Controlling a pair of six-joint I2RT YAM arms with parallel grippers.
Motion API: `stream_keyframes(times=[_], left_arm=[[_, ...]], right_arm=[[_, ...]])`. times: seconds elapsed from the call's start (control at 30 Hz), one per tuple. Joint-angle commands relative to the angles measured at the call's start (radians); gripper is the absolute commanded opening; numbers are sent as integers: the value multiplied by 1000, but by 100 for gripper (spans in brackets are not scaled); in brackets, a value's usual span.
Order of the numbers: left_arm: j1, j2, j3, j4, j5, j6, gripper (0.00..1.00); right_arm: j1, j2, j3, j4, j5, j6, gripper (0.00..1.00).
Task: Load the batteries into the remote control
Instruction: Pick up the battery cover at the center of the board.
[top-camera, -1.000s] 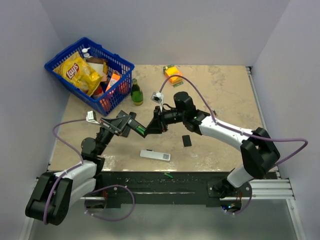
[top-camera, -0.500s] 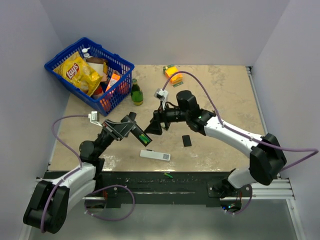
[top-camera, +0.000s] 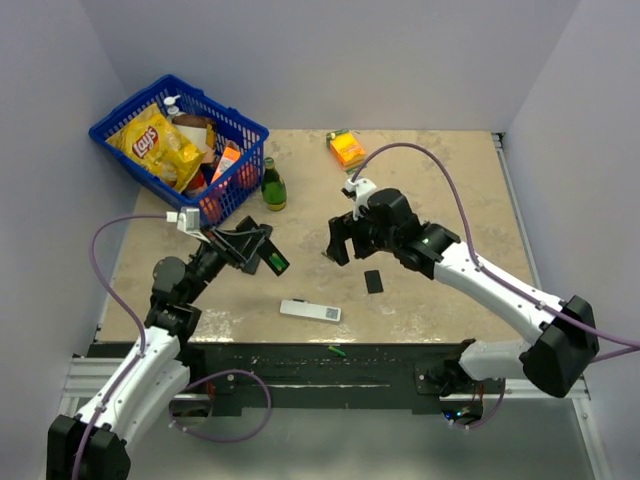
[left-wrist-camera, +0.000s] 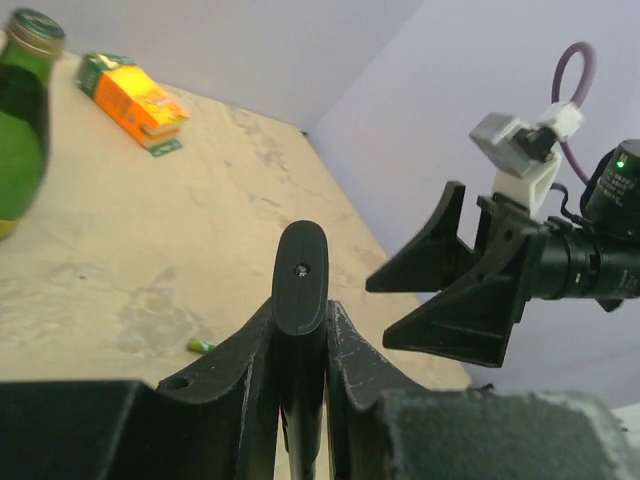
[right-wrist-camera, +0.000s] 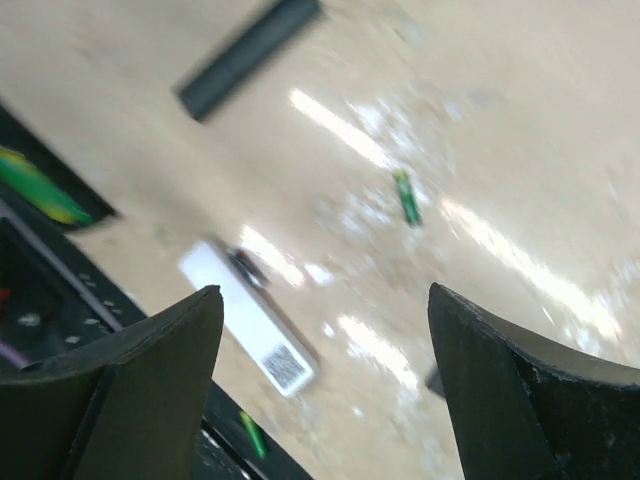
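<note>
My left gripper (top-camera: 262, 252) is shut on the black remote control (top-camera: 258, 256), held tilted above the table's left half. A green battery (top-camera: 277, 263) shows in the remote's open end. In the left wrist view the remote control (left-wrist-camera: 300, 275) stands clamped between both fingers of my left gripper (left-wrist-camera: 300, 315). My right gripper (top-camera: 337, 243) hangs open and empty to the right of the remote, apart from it. Between its spread fingers (right-wrist-camera: 160, 350) lies another green battery. That battery (right-wrist-camera: 407, 197) lies loose on the table, also seen as the battery (left-wrist-camera: 202, 346) beside the left finger.
A flat white remote (top-camera: 310, 311) lies near the front edge, with a small black cover (top-camera: 373, 281) to its right. One more green battery (top-camera: 338, 351) rests on the black base rail. A green bottle (top-camera: 272, 185), blue basket (top-camera: 110, 127) and orange box (top-camera: 346, 149) stand farther back.
My right gripper has opened and drawn back to the right, away from the remote. The left arm has turned the remote, still gripped.
</note>
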Motion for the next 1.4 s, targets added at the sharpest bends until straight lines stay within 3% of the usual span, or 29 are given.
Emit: stream_keyframes(times=[0.0, 0.17, 0.4, 0.73, 1.17, 1.37], left_arm=[[-3, -43, 41, -208, -106, 159, 0], [-3, -28, -6, -170, -108, 147, 0], [-3, -6, -82, -44, -74, 128, 0], [-3, 8, -121, 8, -68, 113, 0], [-3, 11, -127, 25, -45, 82, 0], [-3, 24, -127, 33, -42, 53, 0]], right_arm=[[-1, 33, 1, -229, 271, 46, 85], [-4, 130, -11, -304, 340, 102, 87], [-9, 233, -59, -292, 321, 146, 85], [-58, 286, -152, -223, 252, 155, 67], [-93, 348, -174, -150, 186, 137, 60], [-93, 336, -173, -174, 215, 128, 49]])
